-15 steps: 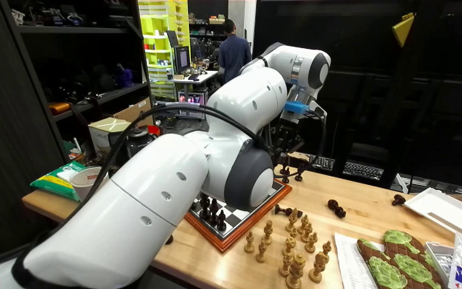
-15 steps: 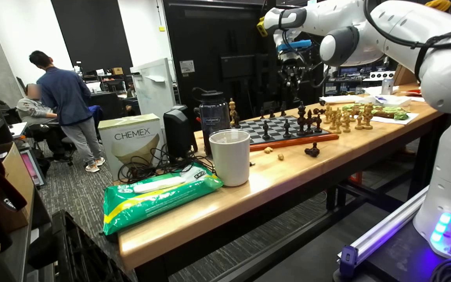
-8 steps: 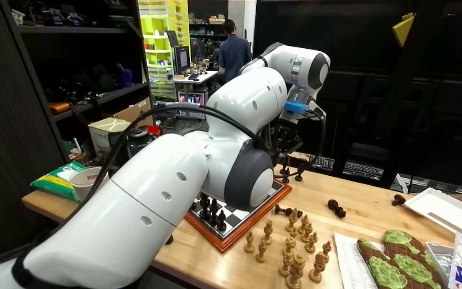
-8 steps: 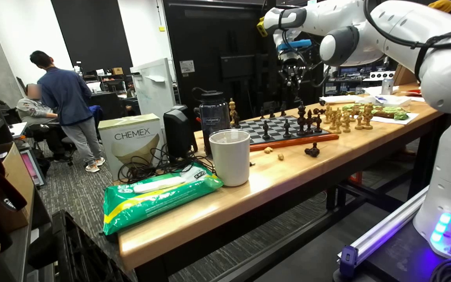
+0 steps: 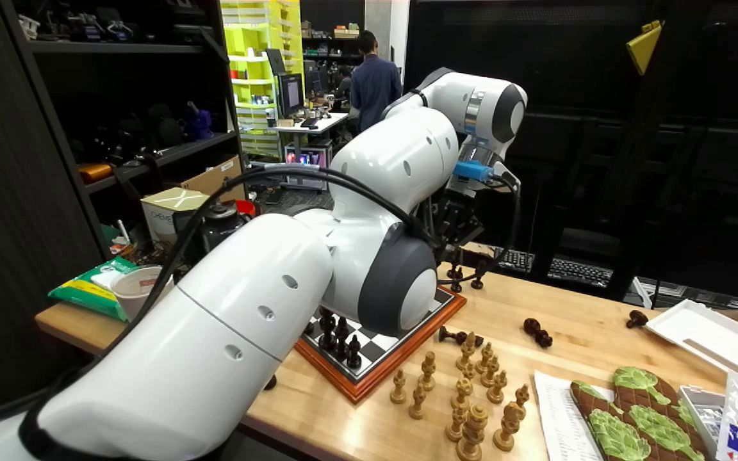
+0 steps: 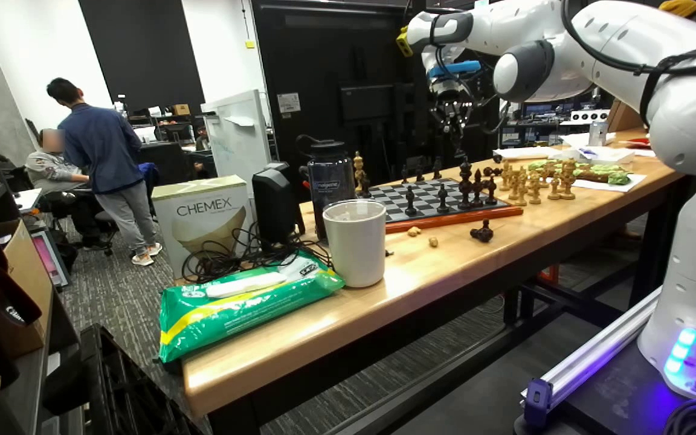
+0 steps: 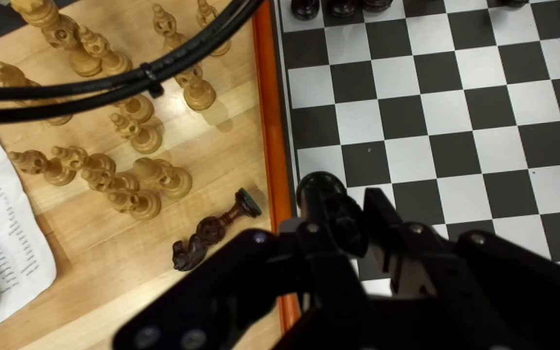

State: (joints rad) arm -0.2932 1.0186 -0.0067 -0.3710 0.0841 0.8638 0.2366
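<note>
One gripper holds one dark chess piece.

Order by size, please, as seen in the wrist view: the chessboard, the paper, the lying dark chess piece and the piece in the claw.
Largest: chessboard
Then: paper
Unsure: lying piece and held piece, likely nearer; the claw partly hides the latter.

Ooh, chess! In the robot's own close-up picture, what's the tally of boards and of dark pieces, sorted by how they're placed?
Chessboard: 1
Held dark piece in the gripper: 1
Lying dark piece on the table: 1
Standing dark pieces, cut off by the picture's top edge: 4
Total: 7
</note>
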